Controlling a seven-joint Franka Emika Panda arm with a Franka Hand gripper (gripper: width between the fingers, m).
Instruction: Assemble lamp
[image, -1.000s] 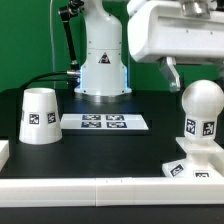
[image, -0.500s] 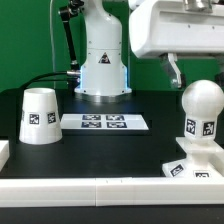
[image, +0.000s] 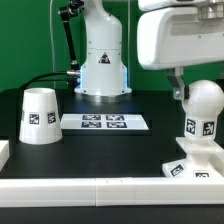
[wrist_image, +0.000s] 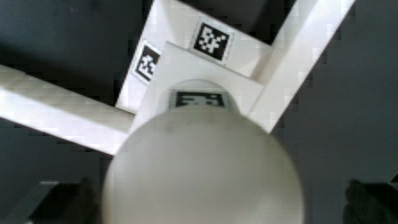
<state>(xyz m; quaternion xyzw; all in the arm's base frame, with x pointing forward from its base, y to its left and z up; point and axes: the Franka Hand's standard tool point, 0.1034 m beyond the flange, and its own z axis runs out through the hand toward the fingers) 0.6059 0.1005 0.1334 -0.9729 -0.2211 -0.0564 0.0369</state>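
The desk (image: 130, 145) was a plain black top with a green backdrop (image: 30, 40) behind it. A white rail (image: 90, 190) ran along the near edge. The arm's white pedestal (image: 103, 60) sat at the back middle, and a black cable (image: 42, 78) trailed off it toward the exterior view's left. The marker board (image: 105, 122) lay flat just in front of the pedestal.

The arm's bulky white wrist housing (image: 185, 35) blocked the exterior view's top right corner, so only one dark finger (image: 177, 82) showed under it.

For the lamp, the white plastic truncated-cone shade (image: 40, 115) stood wide end down on the exterior view's left, two tags facing out, well apart from the rest. On the right, close to the rail, the rounded white plastic bulb (image: 203, 105) stood upright on the flat square white base (image: 192, 168), with tags on its neck and on the base.

In the wrist view the bulb filled the lower middle of the picture. The tool (wrist_image: 214, 198) had its fingers spread wide, one on each side of the bulb, not clamping it.
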